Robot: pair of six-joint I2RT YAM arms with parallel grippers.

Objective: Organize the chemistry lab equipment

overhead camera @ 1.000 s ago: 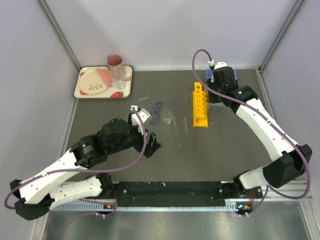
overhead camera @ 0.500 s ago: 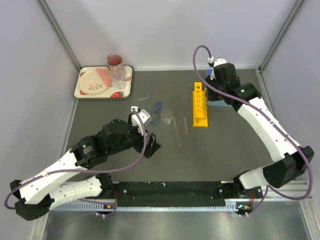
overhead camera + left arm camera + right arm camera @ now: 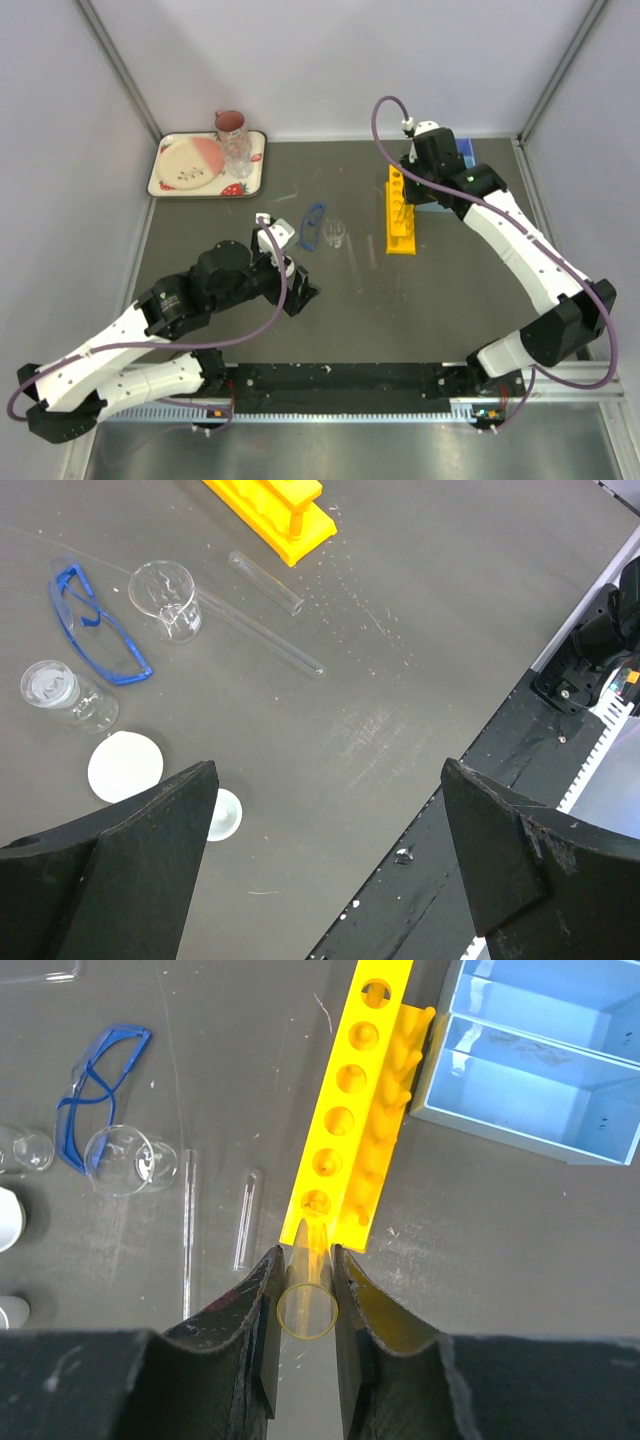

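The right end effector [image 3: 305, 1260] grasps a glass tube [image 3: 306, 1308] just over the nearest hole of the rack [image 3: 350, 1120]. Best to centre it on that hole, hold it plumb, lower slowly, then let go. The left end effector [image 3: 327, 770] hangs released.

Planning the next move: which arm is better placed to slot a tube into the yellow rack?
Right: its jaws hold a glass tube by the yellow rack; left jaws stand open, empty.
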